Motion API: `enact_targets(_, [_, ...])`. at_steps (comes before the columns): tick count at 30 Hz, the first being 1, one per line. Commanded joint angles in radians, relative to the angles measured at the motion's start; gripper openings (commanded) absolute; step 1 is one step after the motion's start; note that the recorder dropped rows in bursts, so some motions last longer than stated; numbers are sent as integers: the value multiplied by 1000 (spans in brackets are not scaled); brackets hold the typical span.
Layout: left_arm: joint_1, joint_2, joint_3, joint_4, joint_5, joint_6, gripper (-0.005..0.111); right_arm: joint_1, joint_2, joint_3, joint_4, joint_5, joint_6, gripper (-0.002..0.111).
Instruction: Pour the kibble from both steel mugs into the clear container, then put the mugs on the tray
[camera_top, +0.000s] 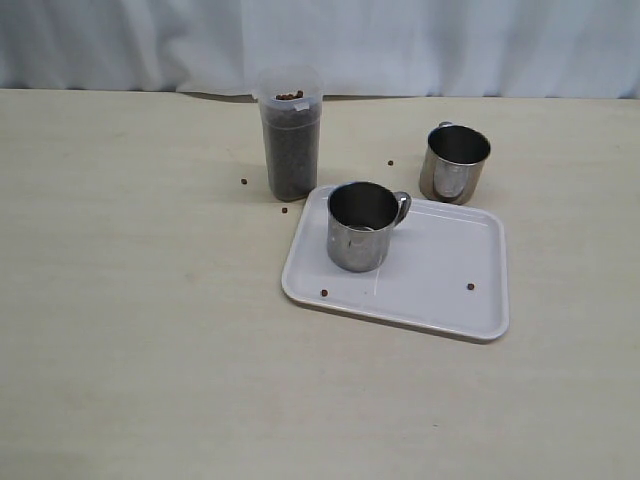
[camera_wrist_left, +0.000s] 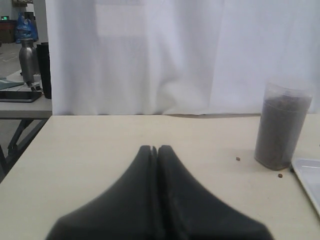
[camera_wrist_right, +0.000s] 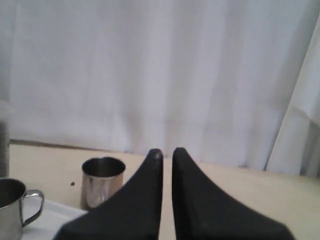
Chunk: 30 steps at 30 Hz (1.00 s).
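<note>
The clear container (camera_top: 290, 150) stands behind the tray, filled nearly to its rim with kibble (camera_top: 291, 165). One steel mug (camera_top: 360, 228) stands upright and empty on the white tray (camera_top: 430, 295), handle to the right. The other mug (camera_top: 455, 163) stands on the table, just beyond the tray's far right corner. Neither gripper shows in the exterior view. My left gripper (camera_wrist_left: 154, 148) is shut and empty, well off from the container (camera_wrist_left: 280, 130). My right gripper (camera_wrist_right: 167, 151) holds nothing, only a thin slit between its tips, back from the far mug (camera_wrist_right: 102, 182).
Stray pellets lie on the table beside the container (camera_top: 243, 182), (camera_top: 284, 209) and near the far mug (camera_top: 390, 164). Two more lie on the tray (camera_top: 324, 293), (camera_top: 470, 287). A white curtain (camera_top: 400, 40) closes off the table's far edge.
</note>
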Motion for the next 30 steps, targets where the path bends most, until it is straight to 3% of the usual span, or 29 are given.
enact_targets(1, [-2, -3, 3, -5, -16, -3, 0, 4, -3, 5, -50, -177, -204, 5])
enact_targets(8, [-2, -3, 3, -5, -13, -3, 0, 4, -3, 5, -56, -375, -687, 5])
enact_targets(12, [-2, -3, 3, -5, -13, -3, 0, 4, -3, 5, -56, -580, -785, 5])
enact_targets(14, [-2, -3, 3, -5, -13, -3, 0, 4, -3, 5, -56, -706, -651, 5])
enact_targets(17, [-2, -3, 3, -5, -13, -3, 0, 4, -3, 5, -53, -815, -31, 5])
enact_targets(19, [-2, -3, 3, -5, -13, -3, 0, 4, -3, 5, -26, -866, 203, 5])
enact_targets(21, [-2, -3, 3, -5, -13, -3, 0, 4, -3, 5, 17, -874, 208, 5])
enact_targets(22, [-2, -3, 3, -5, -13, -3, 0, 4, -3, 5, 59, -793, 192, 5])
enact_targets(24, [-2, -3, 3, -5, -13, -3, 0, 4, 34, 5, 125, -704, -9, 5])
enact_targets(27, [-2, -3, 3, -5, -13, -3, 0, 4, 299, 5, 347, -802, -36, 5])
enact_targets(30, [-2, -3, 3, -5, -13, -3, 0, 4, 665, -82, 282, -784, -29, 5])
